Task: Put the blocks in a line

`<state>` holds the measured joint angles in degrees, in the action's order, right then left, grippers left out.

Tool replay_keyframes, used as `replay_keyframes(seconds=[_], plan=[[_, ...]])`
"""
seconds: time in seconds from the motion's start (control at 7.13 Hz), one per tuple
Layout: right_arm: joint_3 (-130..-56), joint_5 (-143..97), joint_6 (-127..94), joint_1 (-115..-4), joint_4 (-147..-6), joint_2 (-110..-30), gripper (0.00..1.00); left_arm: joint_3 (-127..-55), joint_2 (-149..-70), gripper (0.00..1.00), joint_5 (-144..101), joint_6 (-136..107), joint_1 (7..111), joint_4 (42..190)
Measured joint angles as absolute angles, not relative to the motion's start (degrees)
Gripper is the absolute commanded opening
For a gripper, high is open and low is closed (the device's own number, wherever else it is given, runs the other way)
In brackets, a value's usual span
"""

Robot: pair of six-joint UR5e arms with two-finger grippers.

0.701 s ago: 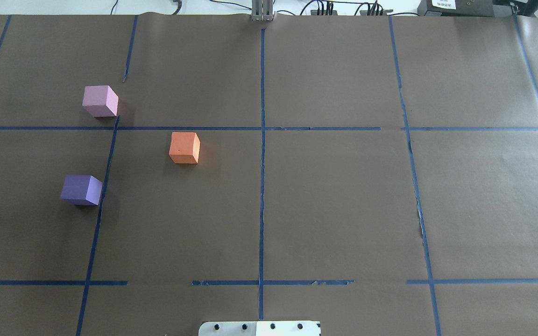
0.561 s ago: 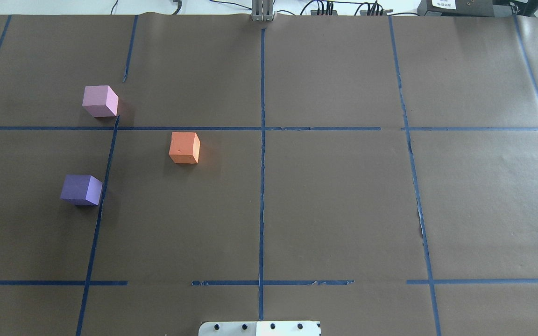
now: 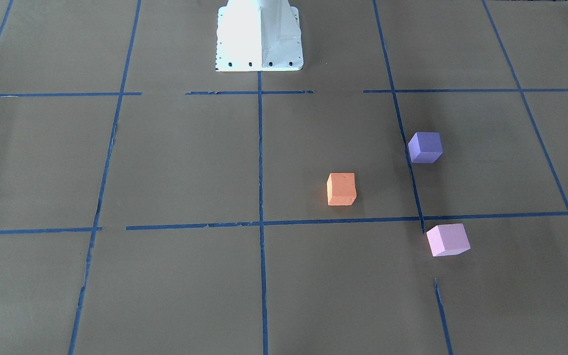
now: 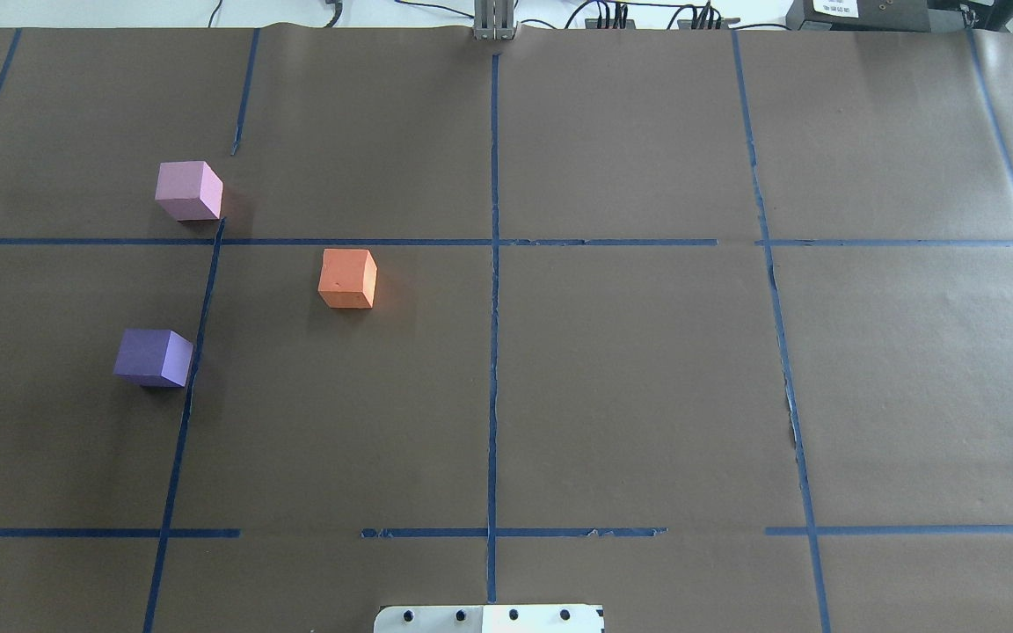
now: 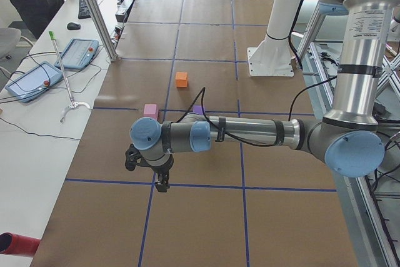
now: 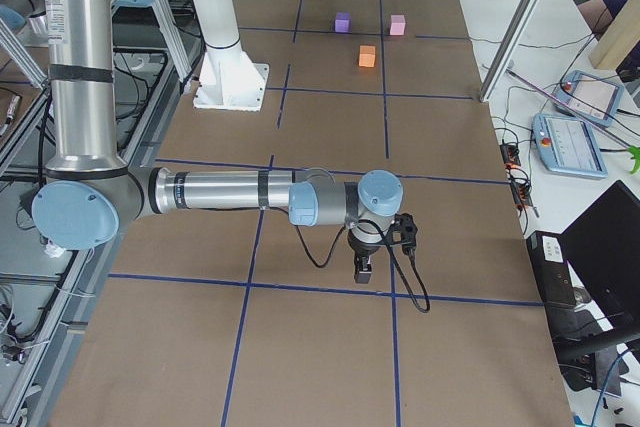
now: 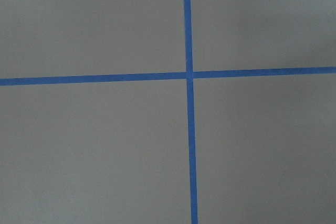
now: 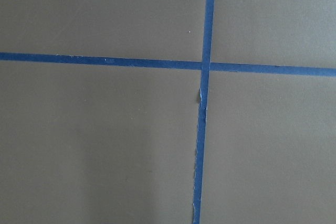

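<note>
You have nothing done yet: the three blocks sit loose on the robot's left half of the table [image 4: 630,387], and they form a triangle, not a line. Taking the overhead view from left to right, the purple block [image 4: 153,357] sits nearest the robot, just beside a strip of blue tape [image 4: 492,352]. The pink block [image 4: 188,190] sits farther out, past the cross strip. The orange block [image 4: 347,278] sits between those two in depth but well off to the right of both. No block touches another.

The left gripper [image 5: 161,182] hangs over a tape crossing, well apart from the blocks and holding none of them. The right gripper [image 6: 364,273] hangs over another crossing far from them, also with nothing. Both show only in the side views, so you cannot tell whether their jaws are open or closed.

All the picking and placing is, as I judge it, still ahead of you.

Against the overhead pictures from a moment earlier, nothing differs: each block lies where it did.
</note>
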<state>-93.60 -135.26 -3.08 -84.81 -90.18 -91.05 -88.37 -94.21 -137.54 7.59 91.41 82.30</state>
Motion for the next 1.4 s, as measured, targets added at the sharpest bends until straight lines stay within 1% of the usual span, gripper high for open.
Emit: replay_keyframes(seconds=[0.42, 0.7, 0.98, 1.4], plan=[[-93.6, -135.3, -3.1, -84.8, -90.2, -91.1, 1.0, -89.3, -96.0, 1.0, -139.2, 1.3, 90.1, 84.3], [-93.6, -135.3, -3.1, -84.8, -90.2, -91.1, 1.0, -91.4, -102.8, 1.0, -139.9, -10.4, 82.1, 86.0], [-93.6, -135.3, -3.1, -84.8, -90.2, -91.1, 1.0, -93.8, -109.9, 1.0, -139.6, -19.3, 71.6, 86.1], [-93.6, -135.3, -3.1, -84.8, -90.2, -91.1, 1.0, -94.4, -120.4, 1.0, -131.8, -33.4, 58.6, 86.1]])
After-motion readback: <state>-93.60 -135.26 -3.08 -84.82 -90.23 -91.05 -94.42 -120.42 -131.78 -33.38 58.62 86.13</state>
